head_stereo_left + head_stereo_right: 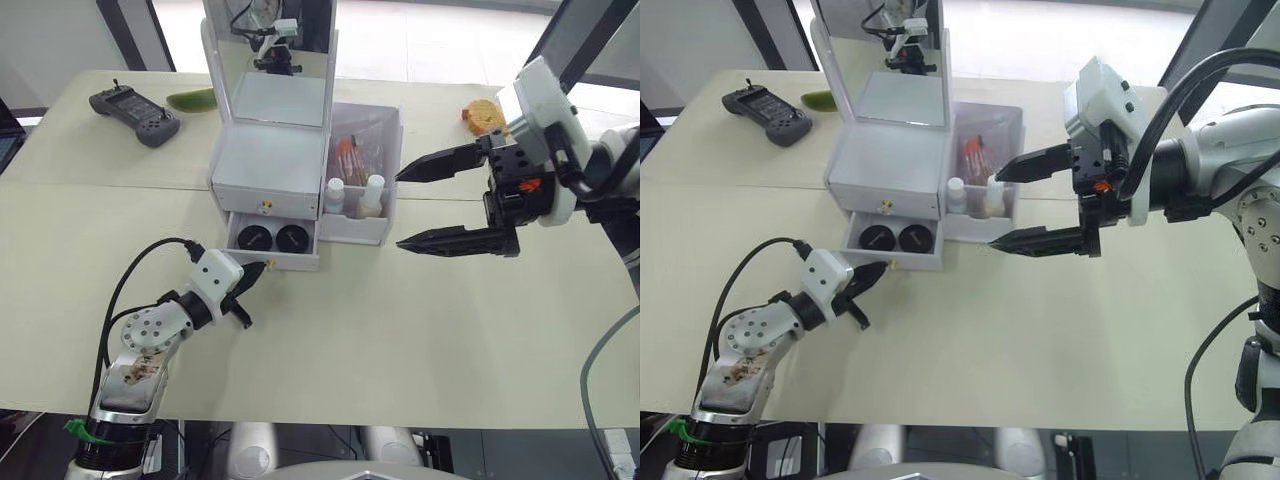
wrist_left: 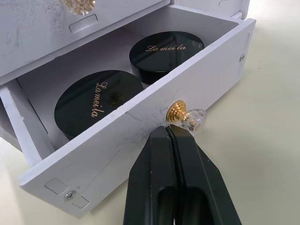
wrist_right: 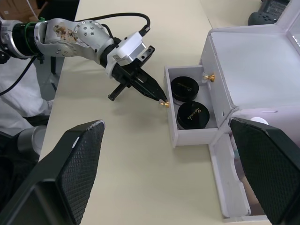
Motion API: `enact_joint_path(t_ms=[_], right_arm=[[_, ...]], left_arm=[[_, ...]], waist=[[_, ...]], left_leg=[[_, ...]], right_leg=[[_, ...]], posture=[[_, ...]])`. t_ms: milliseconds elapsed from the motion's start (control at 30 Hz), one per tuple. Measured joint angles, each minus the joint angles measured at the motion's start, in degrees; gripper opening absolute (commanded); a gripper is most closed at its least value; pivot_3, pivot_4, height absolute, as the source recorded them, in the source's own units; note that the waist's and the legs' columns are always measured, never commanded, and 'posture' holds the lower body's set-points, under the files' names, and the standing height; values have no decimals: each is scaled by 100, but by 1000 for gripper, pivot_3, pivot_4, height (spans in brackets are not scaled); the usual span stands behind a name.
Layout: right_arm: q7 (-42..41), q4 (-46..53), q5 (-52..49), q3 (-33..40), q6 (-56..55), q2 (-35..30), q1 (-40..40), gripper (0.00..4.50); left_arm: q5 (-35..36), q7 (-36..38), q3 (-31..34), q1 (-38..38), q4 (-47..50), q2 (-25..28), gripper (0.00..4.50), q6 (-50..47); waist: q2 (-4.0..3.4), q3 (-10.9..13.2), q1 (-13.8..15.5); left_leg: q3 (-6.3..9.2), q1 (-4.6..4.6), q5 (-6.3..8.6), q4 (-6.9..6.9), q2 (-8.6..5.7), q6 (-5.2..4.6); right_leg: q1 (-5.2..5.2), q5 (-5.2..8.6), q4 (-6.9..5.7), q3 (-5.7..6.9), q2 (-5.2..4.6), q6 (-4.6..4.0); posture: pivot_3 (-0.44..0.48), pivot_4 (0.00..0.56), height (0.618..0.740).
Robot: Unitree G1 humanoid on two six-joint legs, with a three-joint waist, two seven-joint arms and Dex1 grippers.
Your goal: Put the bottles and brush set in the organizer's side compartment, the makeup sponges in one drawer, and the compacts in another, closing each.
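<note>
Head views: closing the lower white plastic drawer is the step in hand, I judge. The left gripper, black fingers pressed together, sits at its front. Pushing squarely along the drawer's travel should avoid skewing the white and translucent organizer. The right gripper hovers spread wide beside the translucent side compartment, which holds two white-capped bottles and the clear pouch of pinkish-handled brushes.

Left wrist view: fingertips touch the drawer front just under the gold knob. Two round black compacts lie side by side inside.

Right wrist view: the upper drawer is shut; whether it holds the sponges I cannot tell.
</note>
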State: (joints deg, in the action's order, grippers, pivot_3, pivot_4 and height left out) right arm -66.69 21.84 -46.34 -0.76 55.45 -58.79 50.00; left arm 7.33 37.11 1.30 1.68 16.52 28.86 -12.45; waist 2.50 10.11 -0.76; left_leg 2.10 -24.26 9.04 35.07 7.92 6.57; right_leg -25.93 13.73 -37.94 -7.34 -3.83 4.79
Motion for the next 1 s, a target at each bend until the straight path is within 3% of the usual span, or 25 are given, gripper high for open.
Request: enact_joint_path(t_ms=[267, 1000], right_arm=[[103, 38, -5, 43, 0, -14, -102, 4500], [360, 365, -225, 397, 55, -223, -506, 4500]], left_arm=[[-105, -56, -36, 600, -703, 72, 27, 156], [-285, -273, -277, 1792, -2121, -394, 27, 473]], waist=[[0, 0, -1], [0, 0, 19]], left_leg=[[0, -1, 0, 2, 0, 1], [1, -5, -3, 2, 0, 4]], right_leg=[[0, -1, 0, 0, 0, 1], [2, -4, 1, 2, 0, 5]], posture=[[0, 150, 705], [0, 150, 705]])
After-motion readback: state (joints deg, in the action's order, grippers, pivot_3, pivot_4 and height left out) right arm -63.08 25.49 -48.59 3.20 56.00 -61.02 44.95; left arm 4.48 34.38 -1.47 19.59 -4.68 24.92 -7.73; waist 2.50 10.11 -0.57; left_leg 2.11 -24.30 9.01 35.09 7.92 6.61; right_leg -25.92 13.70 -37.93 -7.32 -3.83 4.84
